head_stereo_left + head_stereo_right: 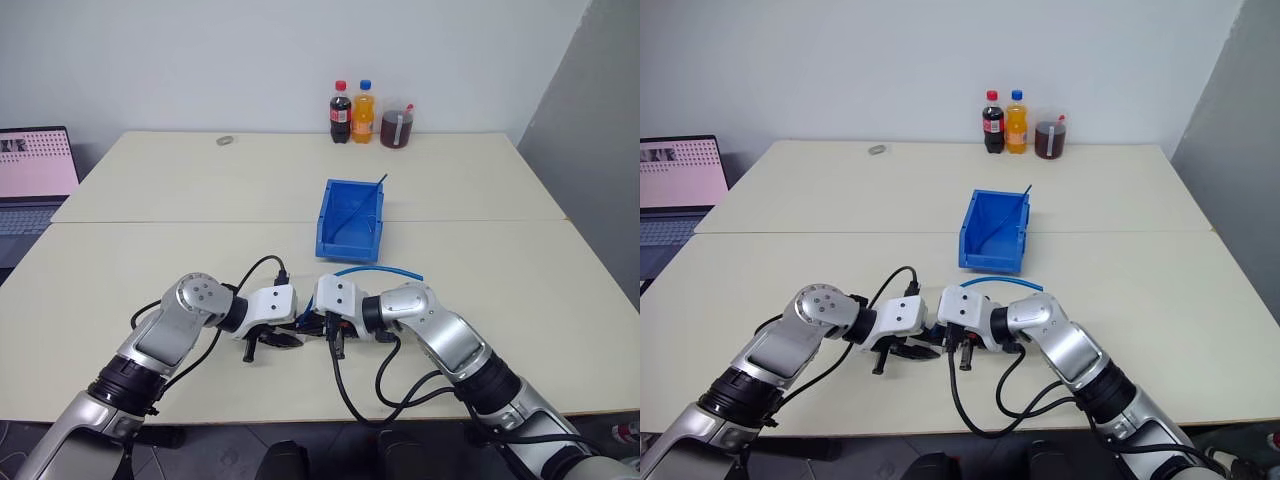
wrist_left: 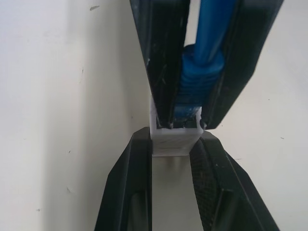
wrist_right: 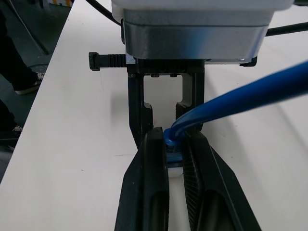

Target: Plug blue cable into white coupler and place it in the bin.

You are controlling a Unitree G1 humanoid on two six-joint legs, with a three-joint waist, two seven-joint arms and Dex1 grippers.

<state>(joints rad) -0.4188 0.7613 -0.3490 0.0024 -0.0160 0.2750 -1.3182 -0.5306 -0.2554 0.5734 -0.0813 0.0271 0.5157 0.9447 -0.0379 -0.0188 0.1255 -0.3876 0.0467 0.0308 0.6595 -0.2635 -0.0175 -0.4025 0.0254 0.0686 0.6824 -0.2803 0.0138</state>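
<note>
Near the table's front edge my two grippers meet tip to tip. My left gripper (image 2: 174, 139) is shut on the white coupler (image 2: 175, 143), a small white block. My right gripper (image 3: 173, 137) is shut on the plug end of the blue cable (image 3: 240, 94). The blue boot (image 2: 199, 79) sits at the coupler's mouth, with the plug tip inside it. The cable's free length (image 1: 380, 268) arcs over my right wrist. The bin (image 1: 351, 222), blue with a sloped front lip, stands just beyond the grippers (image 1: 305, 333) at mid-table.
A thin dark stick (image 1: 366, 200) leans inside the bin. Two bottles (image 1: 351, 112) and a jug of dark liquid (image 1: 397, 126) stand at the far edge. A small grey ring (image 1: 225, 141) lies far left, and a laptop (image 1: 35, 175) sits off the left side.
</note>
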